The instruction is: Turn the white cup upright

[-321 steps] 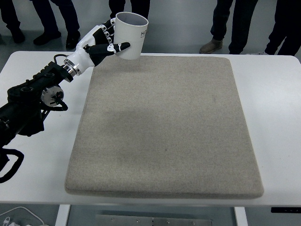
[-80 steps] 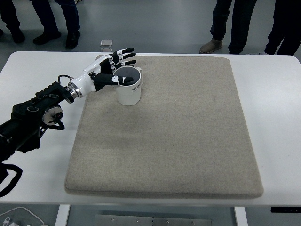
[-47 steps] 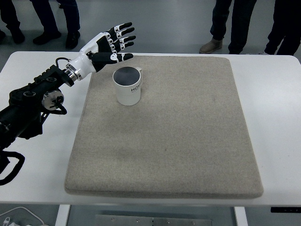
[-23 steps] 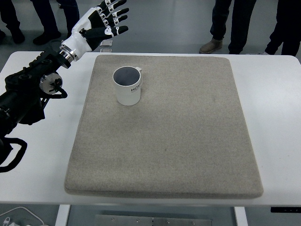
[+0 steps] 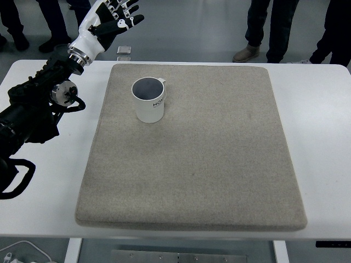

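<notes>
The white cup (image 5: pixel 149 100) stands upright on the grey mat (image 5: pixel 197 159), mouth up, near the mat's far left corner, with dark print on its side. My left hand (image 5: pixel 112 16) is raised at the top left, well above and behind the cup, fingers spread and holding nothing. Its black arm runs down along the left edge of the table. The right arm does not show.
The mat lies on a white table (image 5: pixel 318 120). A small flat grey object (image 5: pixel 124 50) lies at the table's far edge, under the raised hand. Several people's legs stand behind the table (image 5: pixel 263 27).
The left hand set the cup down upright on the mat, let go, and has lifted away up and to the left. The cup stays still.
</notes>
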